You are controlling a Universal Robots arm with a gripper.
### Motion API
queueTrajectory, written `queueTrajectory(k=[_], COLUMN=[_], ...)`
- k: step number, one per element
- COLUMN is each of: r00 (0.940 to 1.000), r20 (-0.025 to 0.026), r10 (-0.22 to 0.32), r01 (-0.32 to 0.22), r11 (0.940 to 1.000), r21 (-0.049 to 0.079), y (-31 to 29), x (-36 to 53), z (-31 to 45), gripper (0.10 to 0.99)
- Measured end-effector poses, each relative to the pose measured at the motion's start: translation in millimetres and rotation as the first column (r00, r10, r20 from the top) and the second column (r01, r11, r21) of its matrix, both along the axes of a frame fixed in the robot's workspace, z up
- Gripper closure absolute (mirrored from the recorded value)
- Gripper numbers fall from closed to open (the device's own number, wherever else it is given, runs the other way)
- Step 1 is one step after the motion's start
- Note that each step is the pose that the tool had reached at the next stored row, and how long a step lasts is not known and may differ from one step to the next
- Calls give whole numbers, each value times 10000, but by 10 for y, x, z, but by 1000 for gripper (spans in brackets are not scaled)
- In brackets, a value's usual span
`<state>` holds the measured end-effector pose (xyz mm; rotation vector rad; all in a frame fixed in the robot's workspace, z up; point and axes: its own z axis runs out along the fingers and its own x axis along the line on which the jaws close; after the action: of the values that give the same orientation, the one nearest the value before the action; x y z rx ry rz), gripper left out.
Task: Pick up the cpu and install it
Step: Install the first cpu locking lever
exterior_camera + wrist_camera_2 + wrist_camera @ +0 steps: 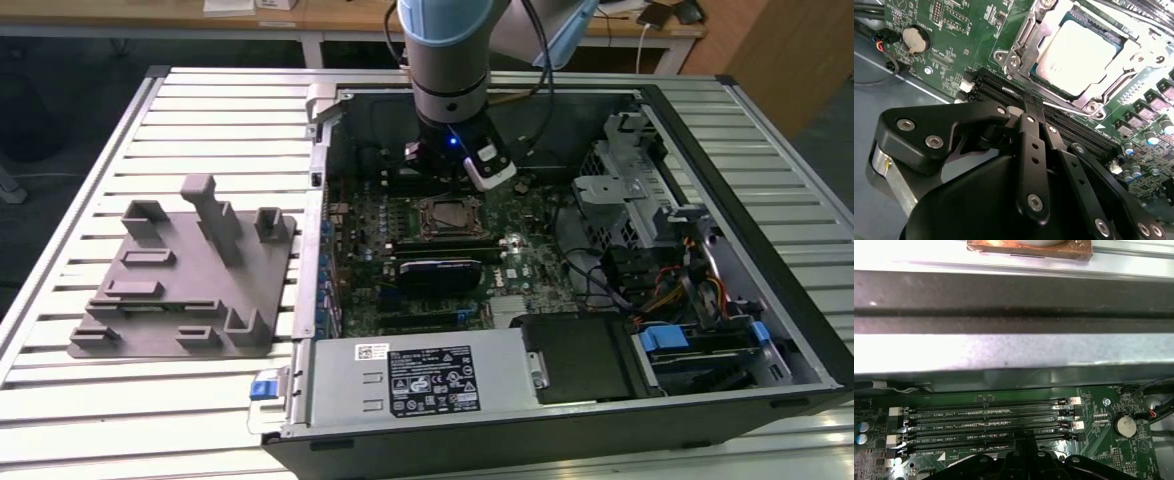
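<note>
1. Silver-topped cpu [1080,50] sat in the motherboard socket [1024,37], at 1 o'clock from the jaws [1030,107].
2. Jaws were closed, holding nothing.
3. Likely light, stiff, slippery, fragile; take it by the edges.

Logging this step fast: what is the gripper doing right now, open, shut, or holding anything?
Gripper: shut, fingers together with nothing between them, above the memory slots; the cpu sits in its socket.

Lighting: even overhead; case interior [534,130] shadowed. Glare washed out cpu [1081,52] in second wrist view. Near gripper [1029,107] linkage was soft-focused.
</note>
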<state>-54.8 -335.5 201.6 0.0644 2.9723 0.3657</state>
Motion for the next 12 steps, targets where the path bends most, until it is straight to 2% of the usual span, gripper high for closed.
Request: queueTrajectory(k=[4, 7, 12], r00=[9999, 9982, 9941], r20=[1, 1, 2], r10=[-107, -599, -1081], r01=[107, 599, 1081], r11=[9999, 9982, 9941], r21=[2, 1, 3], y=[0, 0, 4], x=[0, -1, -30], z=[-4, -14, -28], gripper=[980, 980, 980])
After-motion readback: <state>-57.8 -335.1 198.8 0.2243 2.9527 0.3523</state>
